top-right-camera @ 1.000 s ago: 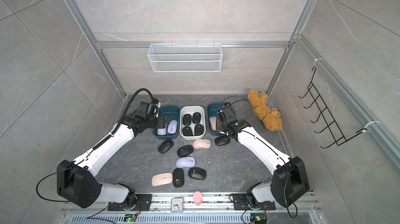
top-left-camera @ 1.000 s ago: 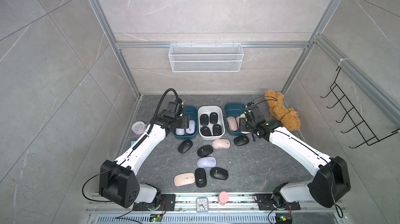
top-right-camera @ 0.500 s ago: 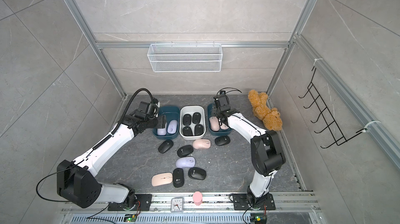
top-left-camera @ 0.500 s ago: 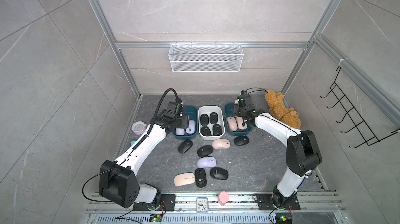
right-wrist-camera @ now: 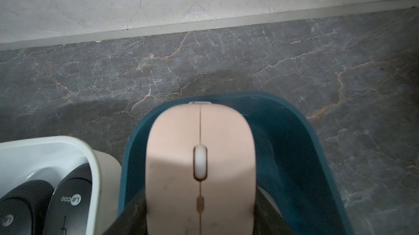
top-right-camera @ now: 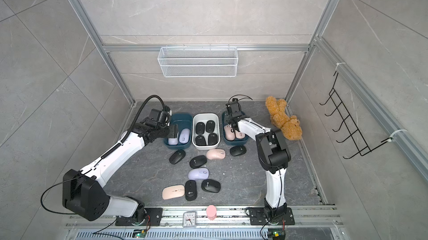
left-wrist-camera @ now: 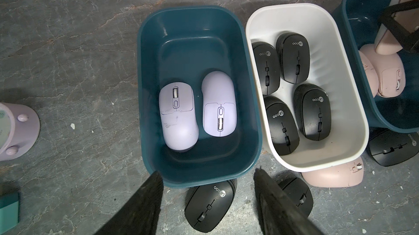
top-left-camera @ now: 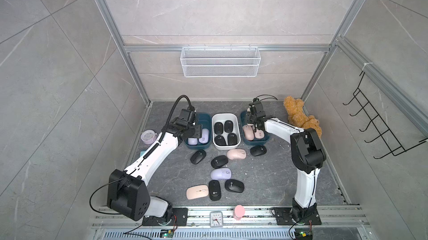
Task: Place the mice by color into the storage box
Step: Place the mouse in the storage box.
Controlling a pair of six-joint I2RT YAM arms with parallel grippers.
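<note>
Where L claw point(left-wrist-camera: 207, 172) hovers, bin point(left-wrist-camera: 192, 59) has lilac mice point(left-wrist-camera: 219, 109).

The pink mouse point(right-wrist-camera: 200, 165) in the right claw point(right-wrist-camera: 200, 213) is blurred, its rear cut off by the right wrist frame — it hides most of both fingers point(right-wrist-camera: 132, 218). At nine o'clock on the worktop point(top-left-camera: 266, 181), the round clock point(top-left-camera: 148, 136) shows a face too small to read; the left wrist view crops it.
</note>
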